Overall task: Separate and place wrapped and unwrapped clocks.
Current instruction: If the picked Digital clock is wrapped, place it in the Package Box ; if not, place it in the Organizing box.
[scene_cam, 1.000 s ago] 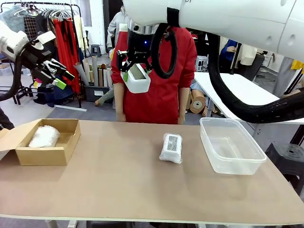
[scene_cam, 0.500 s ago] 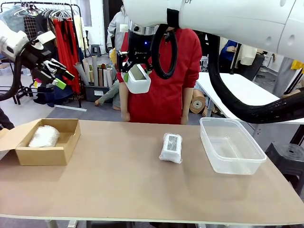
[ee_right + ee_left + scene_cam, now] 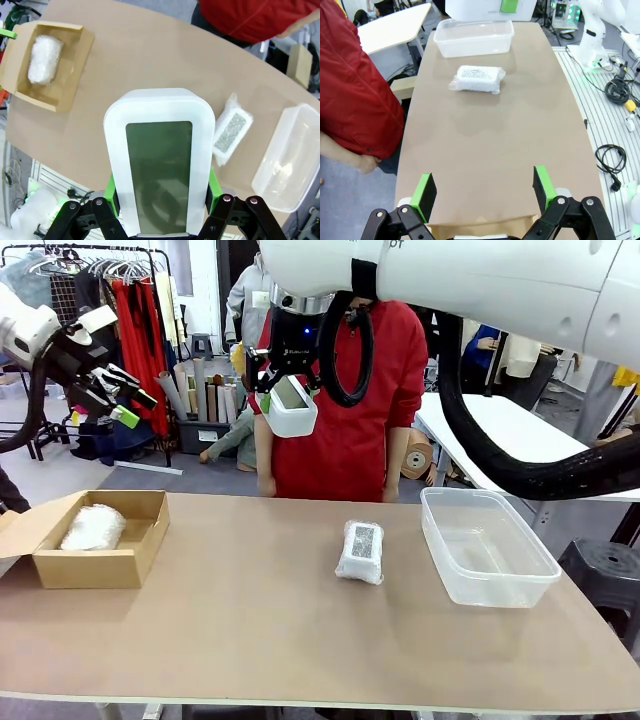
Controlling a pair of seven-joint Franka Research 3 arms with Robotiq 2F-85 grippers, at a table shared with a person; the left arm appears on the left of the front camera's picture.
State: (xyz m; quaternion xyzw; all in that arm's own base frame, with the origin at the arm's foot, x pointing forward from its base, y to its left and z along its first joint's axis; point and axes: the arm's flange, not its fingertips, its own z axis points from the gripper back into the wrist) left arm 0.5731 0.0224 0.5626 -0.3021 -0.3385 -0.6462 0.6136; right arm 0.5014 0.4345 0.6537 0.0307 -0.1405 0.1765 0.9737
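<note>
Above table (image 3: 250, 620), right gripper (image 3: 290, 398): clamped on bare clock (image 3: 291, 406), held by its sides
Left gripper (image 3: 135, 407): jaws apart, raised
Wrapped clock (image 3: 361, 551): on table, well below

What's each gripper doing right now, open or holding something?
Left gripper: open, holding nothing.
Right gripper: shut on the bare clock, held up above the table.

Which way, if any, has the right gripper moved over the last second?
No. The right gripper, shut on the bare clock, sits at the same height and offset from the tub on the table.
</note>
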